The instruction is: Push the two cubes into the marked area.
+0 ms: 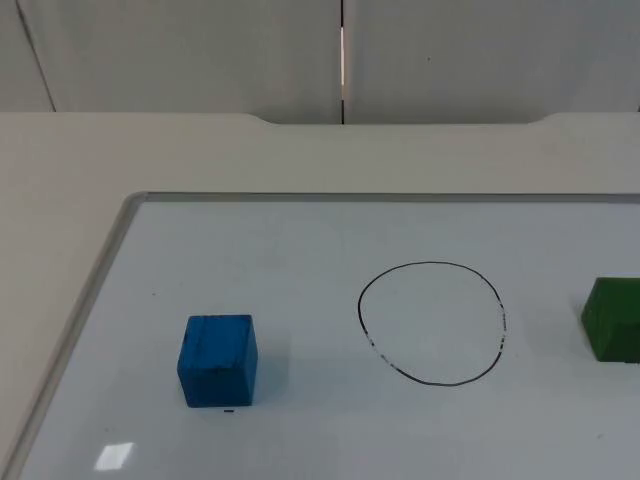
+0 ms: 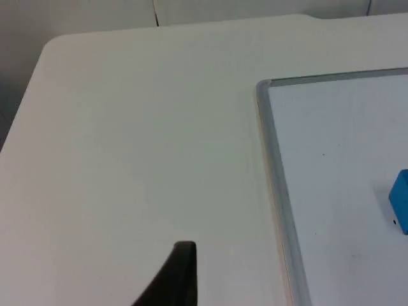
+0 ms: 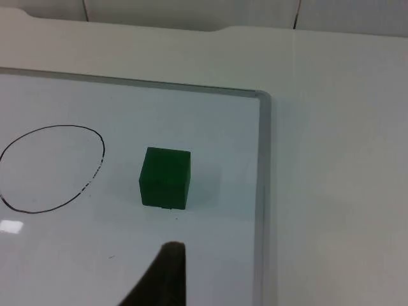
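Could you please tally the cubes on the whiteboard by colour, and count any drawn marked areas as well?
Blue cube: 1
Green cube: 1
Drawn circle: 1, with nothing inside it
Total: 3, all on the whiteboard

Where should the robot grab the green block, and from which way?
Probably from above, closing on two opposite flat sides of the green cube. It sits upright on the whiteboard with open space all round, so the sides are free. To push it, the right gripper should touch the side facing away from the drawn circle. The blue cube lies beyond the circle.
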Tool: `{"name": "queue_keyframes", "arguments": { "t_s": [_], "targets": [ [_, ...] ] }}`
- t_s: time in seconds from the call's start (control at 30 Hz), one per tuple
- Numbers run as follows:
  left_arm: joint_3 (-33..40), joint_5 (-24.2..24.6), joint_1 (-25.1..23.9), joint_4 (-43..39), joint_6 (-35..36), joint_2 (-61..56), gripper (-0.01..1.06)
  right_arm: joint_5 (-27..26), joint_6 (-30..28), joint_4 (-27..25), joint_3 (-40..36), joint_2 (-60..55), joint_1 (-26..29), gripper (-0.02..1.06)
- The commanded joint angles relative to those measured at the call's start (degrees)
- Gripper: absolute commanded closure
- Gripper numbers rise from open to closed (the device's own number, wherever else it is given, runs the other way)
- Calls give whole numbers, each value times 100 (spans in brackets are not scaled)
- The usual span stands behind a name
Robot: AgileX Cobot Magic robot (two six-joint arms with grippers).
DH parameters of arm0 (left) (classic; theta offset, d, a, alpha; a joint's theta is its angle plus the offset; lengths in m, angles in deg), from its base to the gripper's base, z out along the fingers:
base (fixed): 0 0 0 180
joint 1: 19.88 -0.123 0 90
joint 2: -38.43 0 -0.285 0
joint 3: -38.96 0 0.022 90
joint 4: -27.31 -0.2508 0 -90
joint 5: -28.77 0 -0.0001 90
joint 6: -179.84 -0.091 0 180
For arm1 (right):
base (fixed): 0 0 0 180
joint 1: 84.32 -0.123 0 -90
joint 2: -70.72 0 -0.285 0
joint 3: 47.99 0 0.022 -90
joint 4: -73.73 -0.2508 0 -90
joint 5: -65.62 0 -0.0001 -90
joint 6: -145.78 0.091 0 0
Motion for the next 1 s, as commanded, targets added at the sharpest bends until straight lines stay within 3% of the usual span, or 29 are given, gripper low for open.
{"name": "queue_keyframes", "arguments": {
  "t_s": [0.0,0.23,0.77,0.97],
  "targets": [
    [-67,-103,26,74,-11,-23,0,-6,1,-24,-43,25,28,-1],
    [-299,-327,26,151,-11,348,0,-6,1,-10,-43,25,28,-1],
    [-372,-1515,26,220,-11,2078,0,-6,1,-10,-43,25,28,-1],
    [-372,-1758,26,267,-21,2722,6,-6,1,-10,-43,25,28,-1]
  ]
}}
